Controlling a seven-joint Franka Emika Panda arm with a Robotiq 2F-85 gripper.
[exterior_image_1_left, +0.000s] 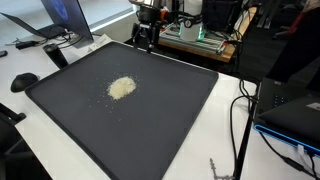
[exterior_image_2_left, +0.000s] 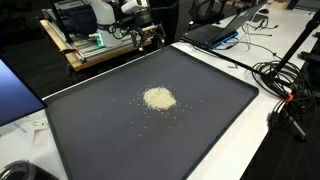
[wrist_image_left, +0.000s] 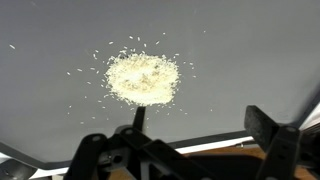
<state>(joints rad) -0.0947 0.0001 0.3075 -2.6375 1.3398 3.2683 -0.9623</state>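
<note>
While the gripper (exterior_image_1_left: 146, 36) hangs over the far edge of the black mat (exterior_image_1_left: 175, 115), its 2 fingers (wrist_image_left: 265, 128) stand as wide apart as they go and hold nothing. The pile of grains (exterior_image_1_left: 121, 88) lies near the middle of the mat, well apart from the gripper, with loose grains scattered around it. I think an approach should be slow and centred over the pile, because such light grains will scatter at any quick touch.
</note>
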